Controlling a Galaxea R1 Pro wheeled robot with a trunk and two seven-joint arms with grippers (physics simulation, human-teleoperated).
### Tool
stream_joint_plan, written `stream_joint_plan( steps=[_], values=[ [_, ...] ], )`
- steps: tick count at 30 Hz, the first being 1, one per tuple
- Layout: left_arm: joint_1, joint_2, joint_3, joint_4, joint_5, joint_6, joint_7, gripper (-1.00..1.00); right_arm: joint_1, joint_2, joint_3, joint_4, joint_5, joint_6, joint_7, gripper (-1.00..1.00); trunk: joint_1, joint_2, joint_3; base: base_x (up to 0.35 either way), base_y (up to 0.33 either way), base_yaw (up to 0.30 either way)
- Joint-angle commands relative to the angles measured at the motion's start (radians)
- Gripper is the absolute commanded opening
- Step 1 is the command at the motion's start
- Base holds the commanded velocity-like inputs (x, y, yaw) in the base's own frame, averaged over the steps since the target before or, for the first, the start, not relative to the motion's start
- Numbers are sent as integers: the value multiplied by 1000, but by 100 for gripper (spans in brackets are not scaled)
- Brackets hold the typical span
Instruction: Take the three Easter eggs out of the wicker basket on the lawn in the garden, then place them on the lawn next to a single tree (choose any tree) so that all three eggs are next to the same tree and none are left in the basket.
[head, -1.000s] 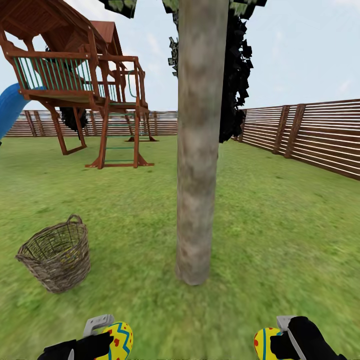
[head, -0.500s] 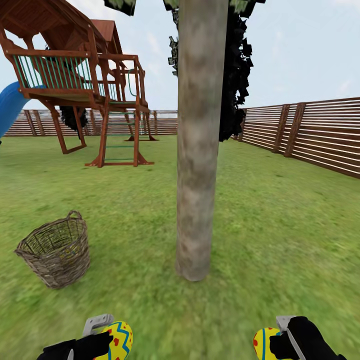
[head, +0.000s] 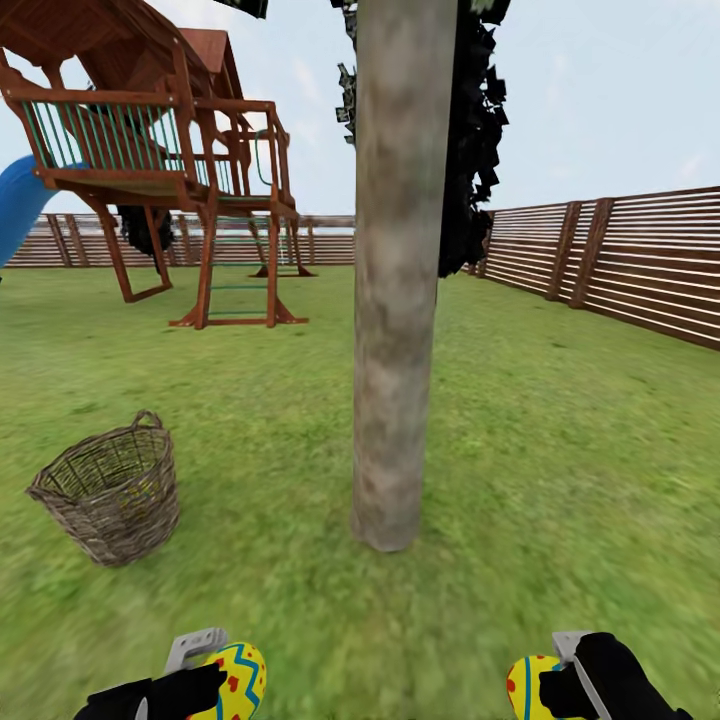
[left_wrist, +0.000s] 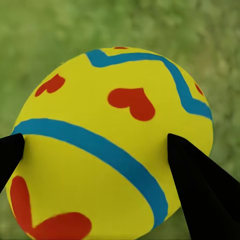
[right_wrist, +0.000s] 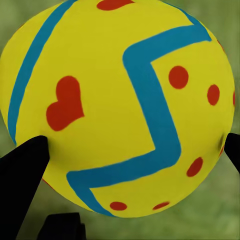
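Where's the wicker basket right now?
In the head view the wicker basket stands on the lawn at the left, apart from the tree trunk at centre.

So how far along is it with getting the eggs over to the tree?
Two eggs are out of the wicker basket: the left claw grips one egg, the right claw the other, both facing the tree. Neither lies on the lawn yet. Whether the third egg is in the basket, I can't tell.

A wooden playset (head: 160, 170) with a blue slide (head: 20, 205) stands before the slatted fence (head: 620, 265), under pale sky.
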Motion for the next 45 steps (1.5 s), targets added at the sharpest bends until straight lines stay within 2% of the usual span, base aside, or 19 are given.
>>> stream_joint_plan(
  steps=[1, 45],
  values=[
    [-1, -1, 4, -1, -10, 3, -11, -100, 0, 0, -2, -1, 7, 4, 8, -100, 0, -1, -5, 0, 0, 0],
    [-1, 0, 8, -4, -10, 3, -14, -100, 0, 0, -2, -3, 10, 4, 8, -100, 20, -11, -175, 0, 0, 0]
  ],
)
